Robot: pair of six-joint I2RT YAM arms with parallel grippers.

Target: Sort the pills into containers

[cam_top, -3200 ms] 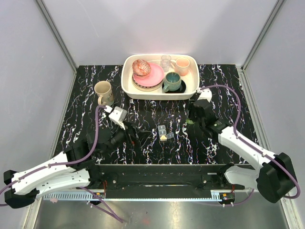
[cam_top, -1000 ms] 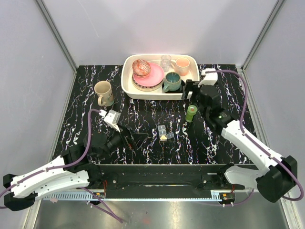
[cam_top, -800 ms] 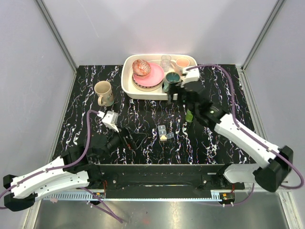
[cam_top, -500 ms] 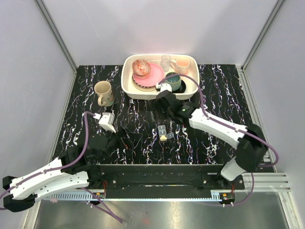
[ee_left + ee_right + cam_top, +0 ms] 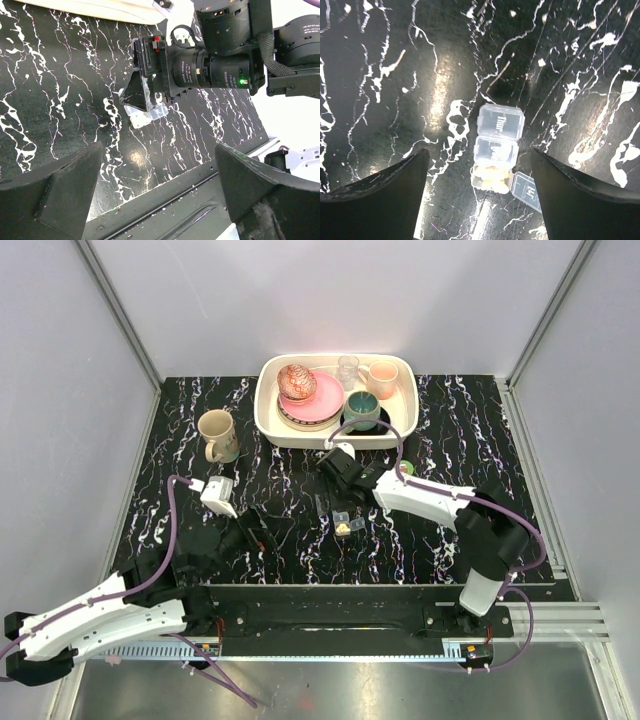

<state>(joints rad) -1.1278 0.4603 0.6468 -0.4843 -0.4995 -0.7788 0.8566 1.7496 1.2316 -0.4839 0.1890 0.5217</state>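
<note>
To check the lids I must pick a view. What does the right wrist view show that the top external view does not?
Only right wrist: the lettering on the two shut lids of the containers. Only top external: the white tray of dishes, the tan mug, the left arm. Both: the pills in the open end compartment, the black marbled table.

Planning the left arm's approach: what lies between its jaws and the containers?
Bare tabletop, in the left wrist view; the right gripper hangs over the containers.
</note>
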